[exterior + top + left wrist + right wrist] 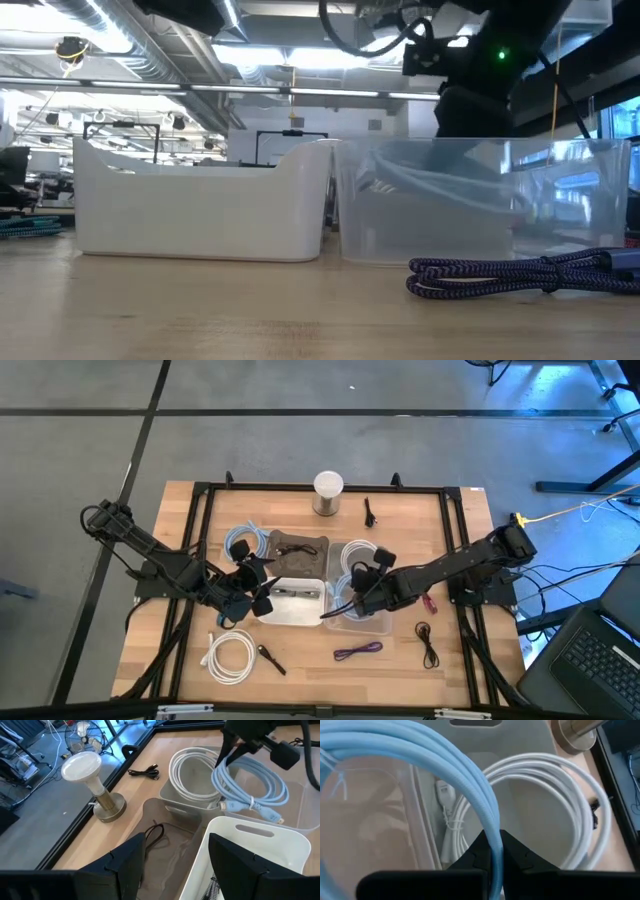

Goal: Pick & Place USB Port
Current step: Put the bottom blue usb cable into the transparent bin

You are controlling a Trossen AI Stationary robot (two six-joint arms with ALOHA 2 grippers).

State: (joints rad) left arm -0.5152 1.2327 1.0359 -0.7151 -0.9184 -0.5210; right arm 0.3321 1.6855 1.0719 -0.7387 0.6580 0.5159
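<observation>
A light blue USB cable coil (250, 785) hangs from my right gripper (235, 750), which is shut on it above the clear bin (302, 805). The coil's lower loops and plugs (270, 815) reach down into that bin, which stands right of the white bin (300, 615). In the right wrist view the blue strands (445, 765) arc away from the fingers (494, 845). My left gripper (258, 595) hovers open over the white bin's left end (260, 827), touching nothing. My right gripper pinches a few bundled strands of the blue coil (494, 862) between its two fingers, at the top of the loop. The fingers slant down from the table's right side and lie across the strands. The coil hangs below them, slack, its lower part inside the clear bin.
A white cable (195, 770) lies coiled in a bin behind the clear one. A brown tray (298, 552) holds a black cord. A round-topped stand (328, 493) is at the far edge. Another blue coil (243, 545), a white coil (230, 657) and a purple cable (357, 651) lie on the table.
</observation>
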